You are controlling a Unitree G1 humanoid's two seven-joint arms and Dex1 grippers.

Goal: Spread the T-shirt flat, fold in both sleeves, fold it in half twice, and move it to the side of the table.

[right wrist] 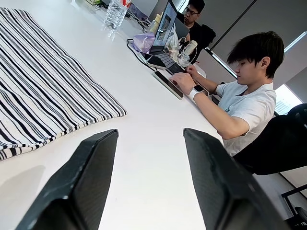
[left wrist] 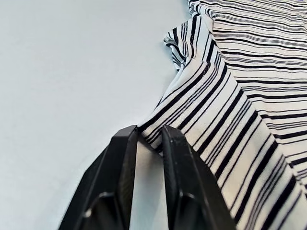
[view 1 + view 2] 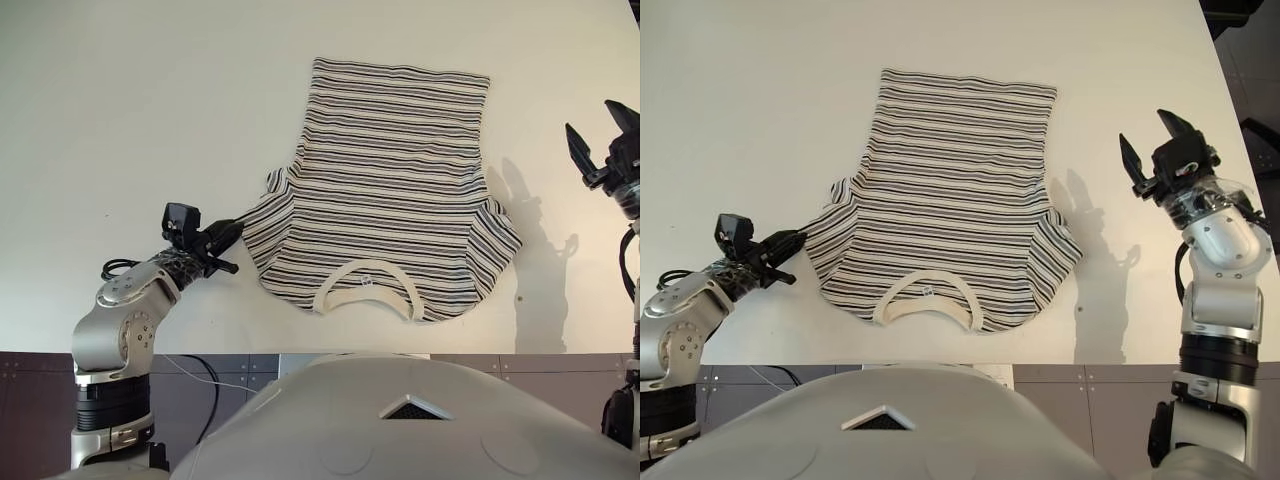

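The striped T-shirt [image 3: 385,190] lies mostly flat on the white table [image 3: 120,120], its cream collar [image 3: 367,285] toward me and its hem at the far side. Both short sleeves stick out to the sides. My left gripper [image 3: 228,240] sits low at the tip of the left sleeve [image 2: 192,110], its fingers nearly together and pinching the sleeve's corner. My right gripper [image 3: 1152,145] hangs open above the table, to the right of the right sleeve [image 3: 1060,250] and well clear of it.
The table's front edge [image 3: 1090,362] runs just below the collar. At the table's far end stand a water bottle [image 1: 115,14], a laptop [image 1: 165,33] and small items, with people seated there. Bare table surrounds the shirt.
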